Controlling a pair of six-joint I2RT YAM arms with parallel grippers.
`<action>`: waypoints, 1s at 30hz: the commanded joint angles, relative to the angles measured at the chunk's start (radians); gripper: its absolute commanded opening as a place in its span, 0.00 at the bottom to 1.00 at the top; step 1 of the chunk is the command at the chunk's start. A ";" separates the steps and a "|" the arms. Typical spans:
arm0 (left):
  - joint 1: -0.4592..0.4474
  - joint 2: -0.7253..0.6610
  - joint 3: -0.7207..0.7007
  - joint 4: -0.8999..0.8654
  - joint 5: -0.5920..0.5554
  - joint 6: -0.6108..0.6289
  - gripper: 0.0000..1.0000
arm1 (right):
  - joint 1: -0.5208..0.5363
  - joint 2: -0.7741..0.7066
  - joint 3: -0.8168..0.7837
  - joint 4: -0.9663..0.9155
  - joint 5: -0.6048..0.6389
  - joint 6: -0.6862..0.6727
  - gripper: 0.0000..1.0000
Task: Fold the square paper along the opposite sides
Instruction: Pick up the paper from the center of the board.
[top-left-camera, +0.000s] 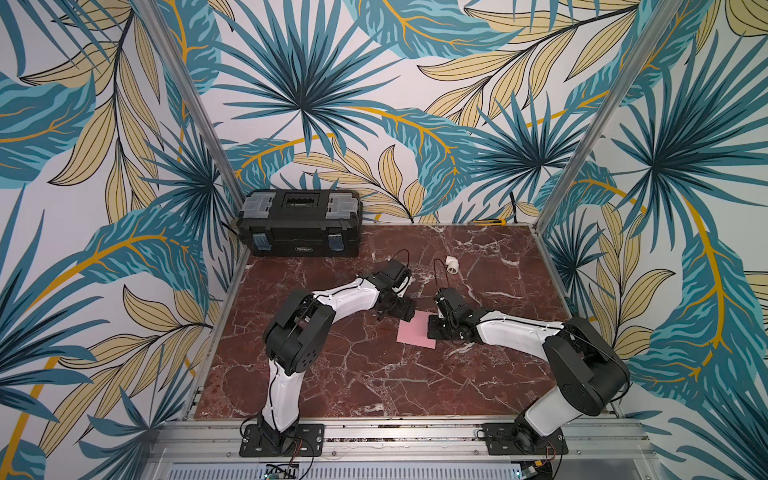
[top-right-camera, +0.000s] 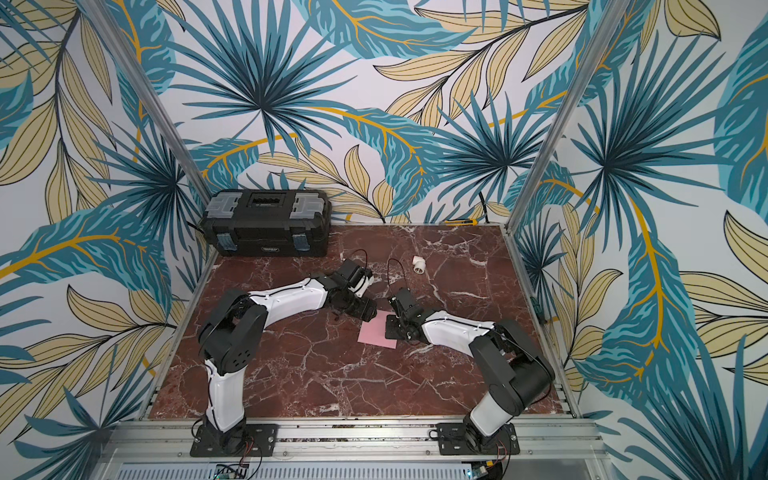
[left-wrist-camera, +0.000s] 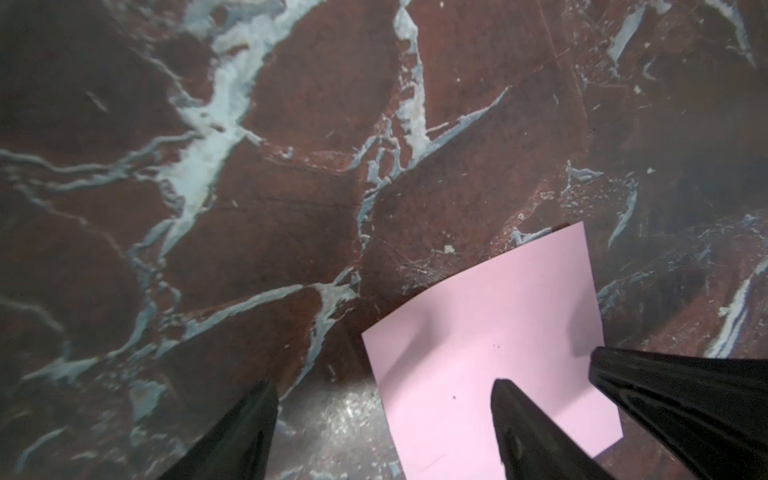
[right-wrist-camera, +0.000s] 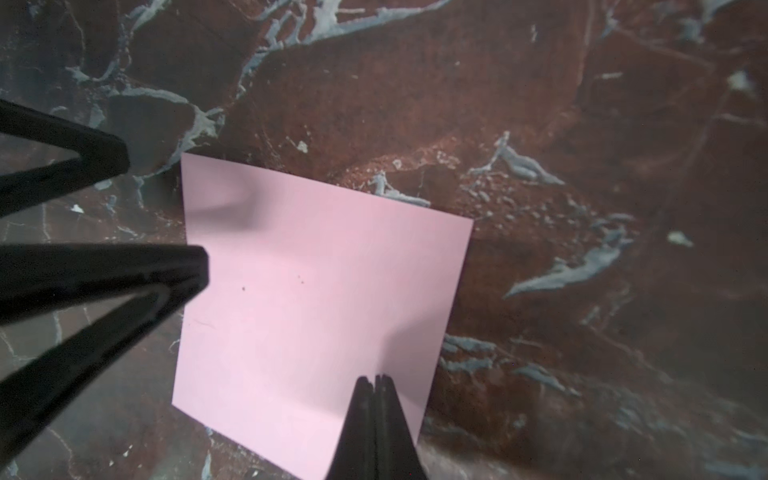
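While one square paper lies unfolded, one toolbox sits well apart

One square paper counted. One black toolbox, one white pipe elbow, one yellow cutter noted. Two grippers counted: left gripper, right gripper.

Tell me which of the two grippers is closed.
The right gripper: its fingers are pressed together over the pink paper, while the left gripper is spread wide.
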 joint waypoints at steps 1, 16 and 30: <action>-0.004 0.033 0.019 0.029 0.042 -0.005 0.81 | -0.007 0.037 0.006 0.035 -0.023 0.018 0.00; -0.004 0.030 -0.056 0.076 0.087 -0.033 0.71 | -0.023 0.048 -0.015 0.037 -0.023 0.025 0.00; -0.004 -0.013 -0.150 0.142 0.107 -0.069 0.62 | -0.024 0.058 -0.017 0.054 -0.042 0.029 0.00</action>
